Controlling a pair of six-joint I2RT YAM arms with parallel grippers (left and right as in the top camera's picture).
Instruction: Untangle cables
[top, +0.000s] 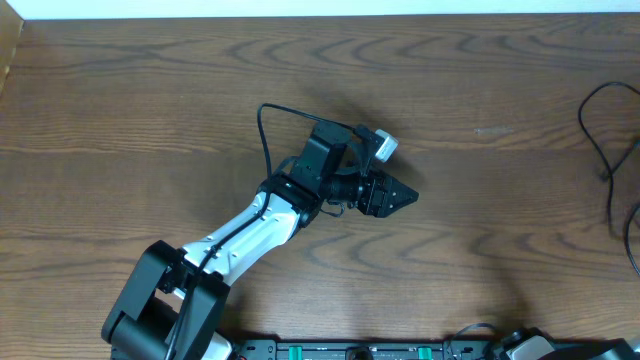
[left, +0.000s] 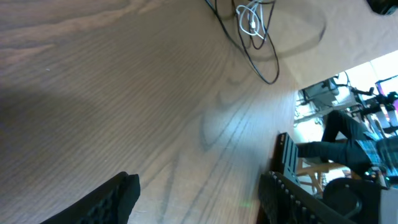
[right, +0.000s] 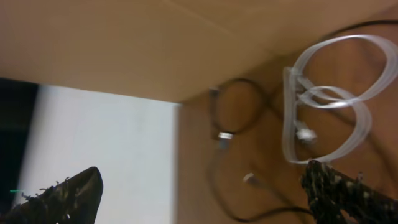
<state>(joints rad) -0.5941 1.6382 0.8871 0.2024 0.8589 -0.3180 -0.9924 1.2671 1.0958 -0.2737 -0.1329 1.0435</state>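
The black cable (top: 603, 135) lies at the table's far right edge, running out of the overhead view. In the left wrist view the black cable (left: 249, 53) and a small white cable coil (left: 250, 18) lie far ahead on the wood. In the right wrist view the white cable (right: 326, 99) forms flat loops beside the black cable (right: 233, 115), whose plug ends rest on the table. My left gripper (top: 392, 196) (left: 199, 199) is open and empty over mid-table, well left of the cables. My right gripper (right: 202, 193) is open and empty, with the cables between and beyond its fingers.
The brown wood table (top: 150, 120) fills the view. The left arm (top: 250, 225) reaches from the front left to the middle. Only a part of the right arm (top: 520, 345) shows at the front right. The table's right edge (right: 180, 162) is close to the cables.
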